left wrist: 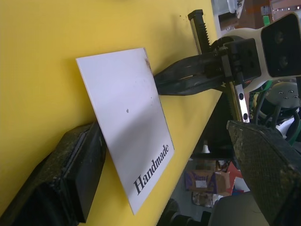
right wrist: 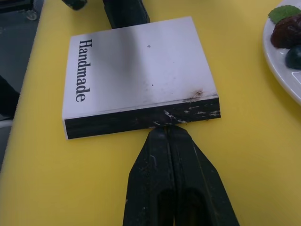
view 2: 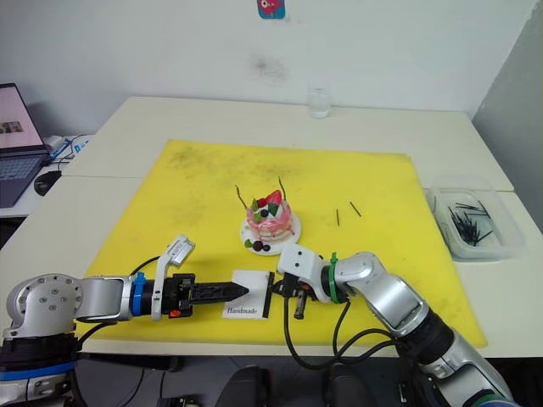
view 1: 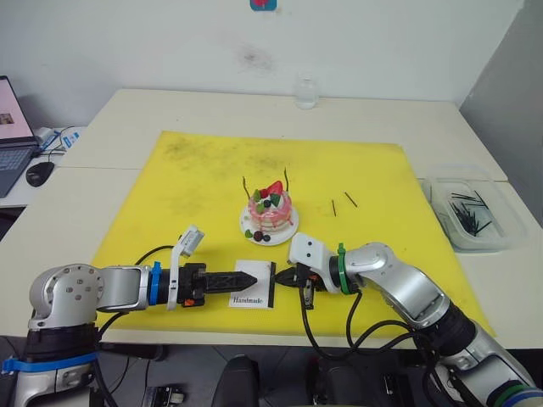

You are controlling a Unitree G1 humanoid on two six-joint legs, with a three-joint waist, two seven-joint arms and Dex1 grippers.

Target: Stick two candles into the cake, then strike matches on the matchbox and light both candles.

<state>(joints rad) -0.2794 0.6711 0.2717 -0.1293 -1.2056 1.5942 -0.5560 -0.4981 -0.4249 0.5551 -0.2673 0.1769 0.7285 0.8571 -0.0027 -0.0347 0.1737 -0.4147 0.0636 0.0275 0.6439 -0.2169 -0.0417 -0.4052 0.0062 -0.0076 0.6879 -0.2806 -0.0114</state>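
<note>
1. Matchbox (view 1: 254,283) lay flat on a yellow mat (view 1: 212,178) in the lower centre of the head views, its "Handmade" lettering facing up; the mat covered a pale table (view 1: 170,110) set against a white wall.
2. A clear glass (view 1: 306,92) stood at the table's far edge in the upper centre, a laptop (view 1: 10,136) and a mouse (view 1: 39,173) sat at the left edge of the frame, and a clear tray (view 1: 471,212) of dark sticks rested at the right edge.
3. The left gripper (view 1: 247,278) reached in from the lower left, its fingers spread apart; in the left wrist view one finger (left wrist: 70,174) pressed against the box's side while the other stood clear of it.
4. The right gripper (right wrist: 168,136) came from the right with its fingers pinched together, tips touching the black striking strip; whether a match sat between them could not be told.
5. The box's long axis ran front to back between the two grippers, its black strip facing right.
6. The cake (view 1: 270,212) on its white plate (view 1: 288,229) sat just above the box, with two candles (view 1: 286,180) standing in it, tilted slightly outward.
7. Two matches (view 1: 349,199) lay loose on the mat to the right of the cake.
</note>
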